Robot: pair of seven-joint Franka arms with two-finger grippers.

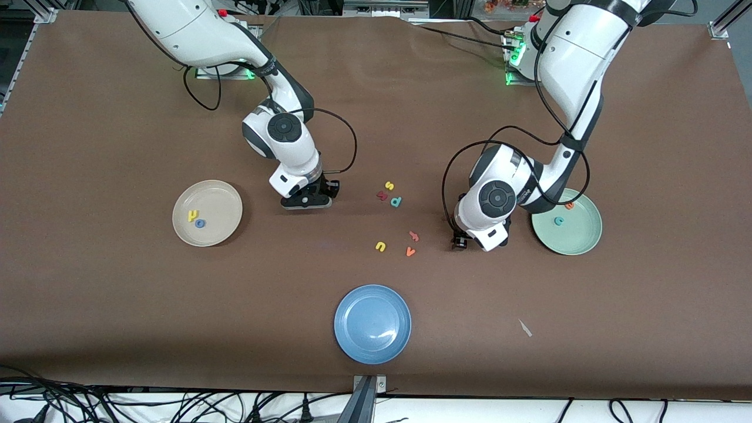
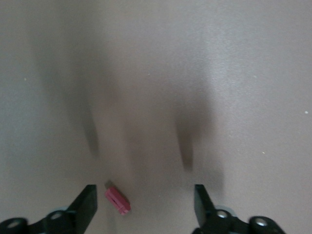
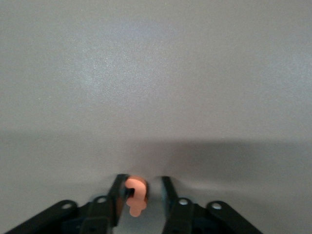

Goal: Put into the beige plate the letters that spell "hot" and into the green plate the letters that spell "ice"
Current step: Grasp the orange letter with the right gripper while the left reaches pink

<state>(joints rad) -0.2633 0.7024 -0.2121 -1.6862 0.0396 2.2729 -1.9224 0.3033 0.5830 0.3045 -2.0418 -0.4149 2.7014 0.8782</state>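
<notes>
- The beige plate (image 1: 226, 200) is sitting toward the right arm's end of the table and is holding two letters: the yellow h (image 1: 192, 215) and the blue o (image 1: 201, 222), lying just beside each other.
- The green plate (image 1: 584, 232) is sitting toward the left arm's end and is also holding two letters: the teal c (image 1: 559, 221) near its middle and the orange e (image 1: 568, 205) by its rim.
- The blue plate (image 1: 372, 323) is lying nearest the front camera, between the other two.
- That is making three plates in all, with four letters in them.
- Six loose letters are lying on the table between the arms: a yellow s (image 1: 388, 185), a dark red letter (image 1: 382, 195) and a teal d (image 1: 396, 201) bunched together, and nearer the camera a yellow u (image 1: 380, 246), a salmon letter (image 1: 413, 236) and an orange v (image 1: 410, 252).
- The right gripper (image 3: 141, 187) is hanging low over the table between the beige plate and the loose letters. The orange t (image 3: 135, 195) is sitting within it; whether it is actually being gripped, I cannot tell.
- The left gripper (image 2: 145, 195) is standing wide apart, low over the table just beside the green plate. The dark red i (image 2: 117, 201) is lying on the table between its fingers (image 2: 87, 204), close to one and apart from the other.
</notes>
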